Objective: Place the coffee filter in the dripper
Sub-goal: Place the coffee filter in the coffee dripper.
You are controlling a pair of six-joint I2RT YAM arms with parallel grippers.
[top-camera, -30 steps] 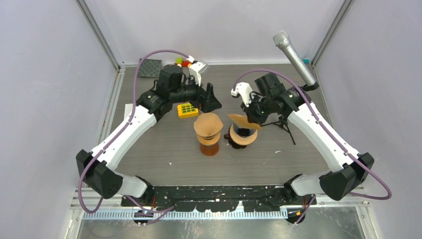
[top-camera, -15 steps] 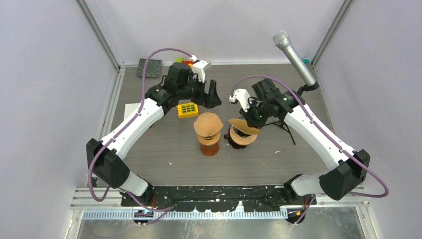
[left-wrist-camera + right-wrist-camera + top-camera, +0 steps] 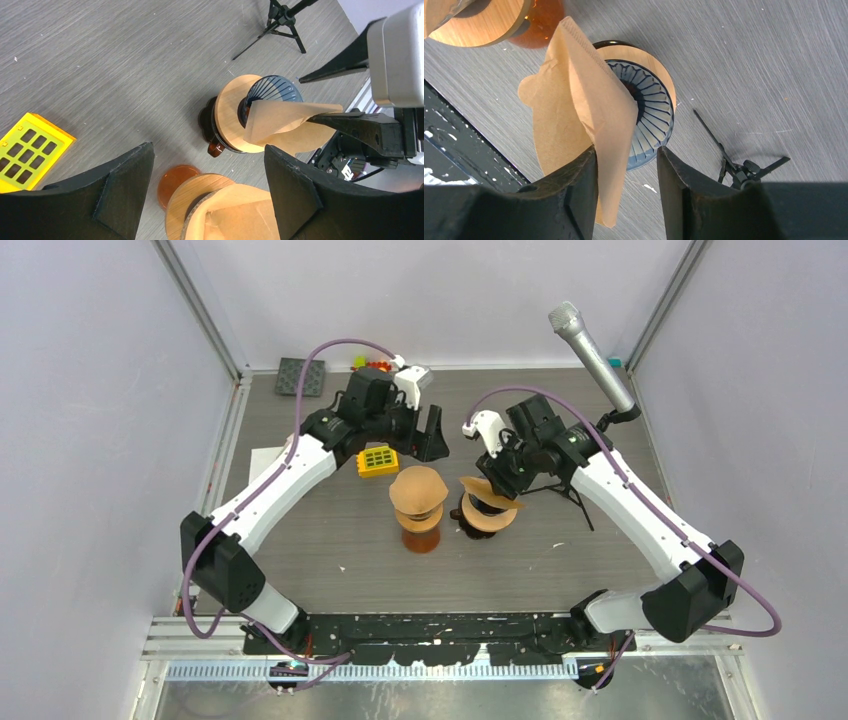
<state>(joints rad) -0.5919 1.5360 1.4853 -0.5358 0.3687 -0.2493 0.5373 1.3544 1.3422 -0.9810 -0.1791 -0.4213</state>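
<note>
Right hand [image 3: 628, 156] has opened beside one filter [image 3: 574, 100] over one dripper [image 3: 651, 117]; left hand [image 3: 209, 152] wide, empty.

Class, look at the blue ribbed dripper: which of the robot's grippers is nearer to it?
Right. The right gripper hangs directly above the dripper, the coffee filter against one of its jaws. The left gripper is off to its left and farther back.

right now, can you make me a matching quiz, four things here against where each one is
Things: 1 coffee filter; 2 dripper; 3 yellow grid block; 4 microphone.
Places: A on a tripod, back right; B flat on the table, left of centre; C atop a dark jug; D between the right gripper's open jaws, over the dripper.
Pairs: 1-D, 2-C, 3-B, 4-A.
</note>
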